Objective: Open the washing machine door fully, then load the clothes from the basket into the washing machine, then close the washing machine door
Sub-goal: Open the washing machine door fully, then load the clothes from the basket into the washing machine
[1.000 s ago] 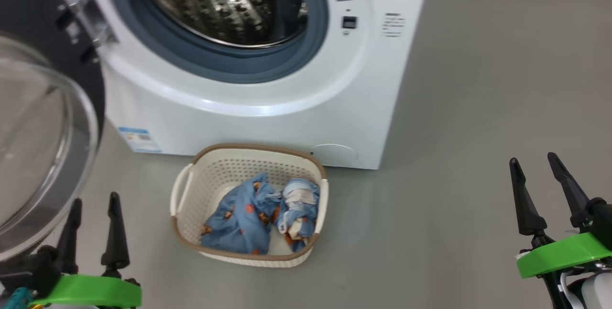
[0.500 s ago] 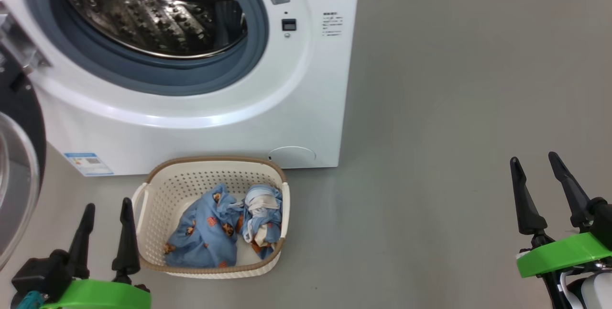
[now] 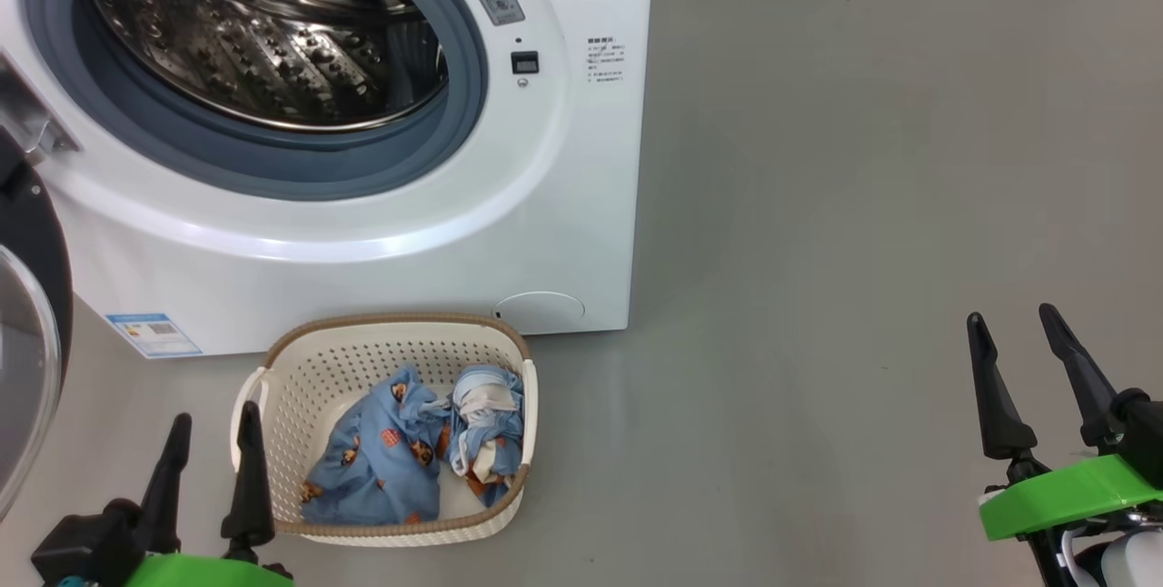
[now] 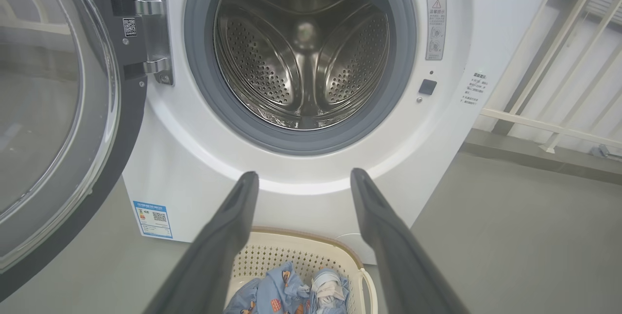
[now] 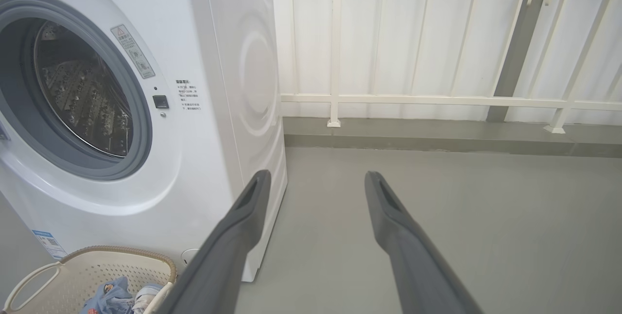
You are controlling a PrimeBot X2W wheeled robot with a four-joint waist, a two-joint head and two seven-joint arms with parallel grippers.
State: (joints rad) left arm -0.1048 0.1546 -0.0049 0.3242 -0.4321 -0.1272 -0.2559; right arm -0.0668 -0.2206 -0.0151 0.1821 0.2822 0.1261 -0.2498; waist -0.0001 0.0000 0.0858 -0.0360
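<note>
Left hand (image 3: 216,414) and right hand (image 3: 1010,314) both spread, empty. Just right of left hand: basket (image 3: 391,321) holding clothes (image 3: 382,469). Open washing machine door (image 3: 32,296) to its left, washing machine (image 3: 563,233) ahead. Beyond right hand, railing (image 5: 335,37).

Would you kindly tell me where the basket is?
In the head view the basket sits lower left on the floor before the washing machine, beside the left gripper.
</note>
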